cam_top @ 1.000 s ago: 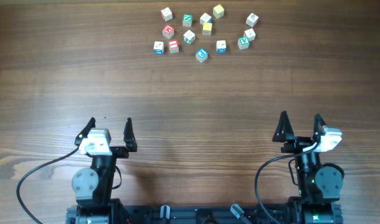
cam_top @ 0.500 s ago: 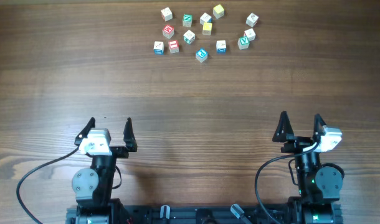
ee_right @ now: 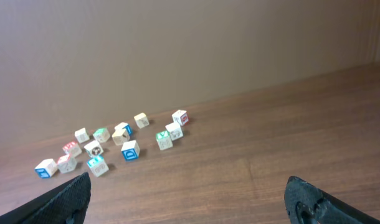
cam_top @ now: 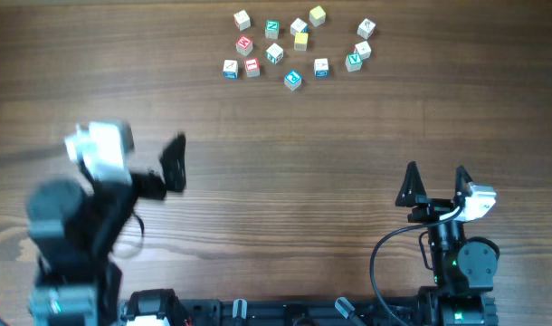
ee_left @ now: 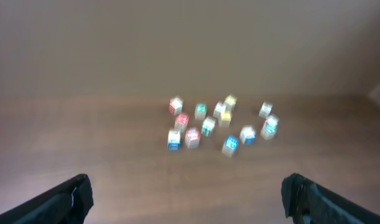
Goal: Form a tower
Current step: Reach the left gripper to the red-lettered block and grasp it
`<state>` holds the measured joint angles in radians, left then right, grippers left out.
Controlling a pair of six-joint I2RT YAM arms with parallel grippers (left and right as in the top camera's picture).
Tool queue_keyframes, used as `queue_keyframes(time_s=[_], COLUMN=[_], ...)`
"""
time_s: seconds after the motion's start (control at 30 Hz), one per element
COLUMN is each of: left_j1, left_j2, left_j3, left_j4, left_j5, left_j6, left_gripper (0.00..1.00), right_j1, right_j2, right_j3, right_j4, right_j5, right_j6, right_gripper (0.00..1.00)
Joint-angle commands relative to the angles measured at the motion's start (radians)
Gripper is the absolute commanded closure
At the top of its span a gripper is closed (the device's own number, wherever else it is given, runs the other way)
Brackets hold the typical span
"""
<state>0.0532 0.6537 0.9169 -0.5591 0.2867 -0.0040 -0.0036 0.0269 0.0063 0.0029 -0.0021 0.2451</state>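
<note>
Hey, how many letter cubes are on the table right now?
14, clustered at the far side of the table. Five back cubes; four middle cubes; five front cubes. None seems hidden.

A wooden table (cam_top: 276, 136) fills the overhead view, mid-brown with darker grain running from 9 o'clock to 3 o'clock and a few knot-like swirls toward 7 o'clock. From the wrist views a plain tan wall (ee_right: 177, 43) stands behind the table's far edge and takes up the whole field toward 12 o'clock, bare and without seams. In the right wrist view that edge climbs toward 2 o'clock. The light is soft and even, with only faint shadows on the wood.
</note>
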Motion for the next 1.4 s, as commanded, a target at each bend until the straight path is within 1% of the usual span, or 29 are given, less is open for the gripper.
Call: queue_keyframes(time_s=[0.0, 0.07, 0.1, 0.13, 0.2, 0.23, 0.27, 0.3, 0.37, 0.4, 0.47, 0.57, 0.73, 0.83, 0.93, 0.97, 1.03, 1.07, 1.1, 1.17, 1.2, 1.23, 1.27, 1.3, 1.33, 1.37], left_j1=[-0.012, -0.037, -0.055, -0.088, -0.154, -0.180, -0.210, -0.222, -0.243, -0.247, -0.246, -0.246, -0.245, -0.238, -0.222, -0.220, -0.219, -0.219, -0.219, -0.219, -0.219, -0.219, -0.219, -0.219, -0.219, -0.219], left_j2=[0.341, 0.517, 0.601, 0.715, 0.892, 0.959, 1.035, 1.075, 1.167, 1.217, 1.337, 1.469, 1.705, 1.786, 1.814, 1.816, 1.828, 1.831, 1.836, 1.838, 1.838, 1.838, 1.838, 1.838, 1.838, 1.838], left_j3=[0.381, 0.579, 0.669, 0.782, 0.925, 0.957, 0.963, 0.963, 0.963, 0.963, 0.963, 0.963, 0.963, 0.963, 0.963, 0.963, 0.963, 0.963, 0.963, 0.963, 0.963, 0.963, 0.963, 0.963, 0.963, 0.963], left_j4=[-0.168, -0.268, -0.309, -0.352, -0.364, -0.346, -0.277, -0.241, -0.154, -0.125, -0.004, 0.139, 0.292, 0.367, 0.423, 0.430, 0.459, 0.463, 0.466, 0.466, 0.466, 0.466, 0.466, 0.466, 0.466, 0.466], left_j5=[0.065, 0.064, 0.064, 0.064, 0.040, -0.006, -0.089, -0.115, -0.121, -0.122, -0.121, -0.121, -0.124, -0.124, -0.124, -0.124, -0.124, -0.122, -0.120, -0.120, -0.120, -0.116, -0.092, -0.078, -0.075, -0.075], left_j6=[-0.004, -0.002, 0.013, 0.053, 0.135, 0.160, 0.192, 0.219, 0.283, 0.289, 0.288, 0.288, 0.289, 0.288, 0.288, 0.288, 0.288, 0.288, 0.285, 0.285, 0.285, 0.285, 0.285, 0.285, 0.285, 0.285], left_gripper=[0.00, 0.00, 0.00, 0.00, 0.00, 0.00, 0.00, 0.00, 0.00, 0.00, 0.00, 0.00, 0.00, 0.00, 0.00, 0.02, 0.21, 0.25, 0.25, 0.29, 0.28, 0.14, 0.08, 0.08, 0.17, 0.20], right_j1=[-0.005, -0.005, -0.005, -0.005, -0.005, -0.005, -0.005, -0.005, -0.005, -0.005, -0.005, -0.005, -0.005, -0.005, -0.005, -0.005, -0.005, -0.005, -0.005, -0.005, -0.005, -0.005, -0.005, -0.005, -0.005, -0.005], right_j2=[-0.004, -0.004, -0.004, -0.004, -0.004, -0.004, -0.004, -0.004, -0.004, -0.004, -0.004, -0.004, -0.004, -0.004, -0.004, -0.004, -0.004, -0.004, -0.004, -0.004, -0.004, -0.004, -0.004, -0.004, -0.004, -0.004], right_j3=[-0.001, -0.001, -0.001, -0.001, -0.001, -0.001, -0.001, -0.001, -0.001, -0.001, -0.001, -0.001, -0.001, -0.001, -0.001, -0.001, -0.001, -0.001, -0.001, -0.001, -0.001, -0.001, -0.001, -0.001, -0.001, -0.001], right_j4=[0.003, 0.004, 0.003, 0.004, 0.004, 0.004, 0.004, 0.004, 0.004, 0.004, 0.004, 0.004, 0.004, 0.004, 0.004, 0.004, 0.004, 0.004, 0.003, 0.004, 0.004, 0.004, 0.004, 0.004, 0.003, 0.003], right_j5=[0.009, 0.009, 0.009, 0.009, 0.009, 0.009, 0.009, 0.009, 0.009, 0.009, 0.009, 0.009, 0.009, 0.009, 0.009, 0.009, 0.009, 0.009, 0.010, 0.009, 0.009, 0.009, 0.009, 0.009, 0.009, 0.009], right_j6=[-0.007, -0.007, -0.007, -0.007, -0.007, -0.007, -0.007, -0.007, -0.007, -0.007, -0.007, -0.007, -0.007, -0.007, -0.007, -0.007, -0.007, -0.007, -0.007, -0.007, -0.007, -0.007, -0.007, -0.007, -0.007, -0.007], right_gripper=[0.00, 0.00, 0.00, 0.00, 0.00, 0.00, 0.00, 0.00, 0.00, 0.00, 0.00, 0.00, 0.00, 0.00, 0.00, 0.00, 0.01, 0.00, 0.00, 0.00, 0.00, 0.00, 0.00, 0.00, 0.00, 0.01])
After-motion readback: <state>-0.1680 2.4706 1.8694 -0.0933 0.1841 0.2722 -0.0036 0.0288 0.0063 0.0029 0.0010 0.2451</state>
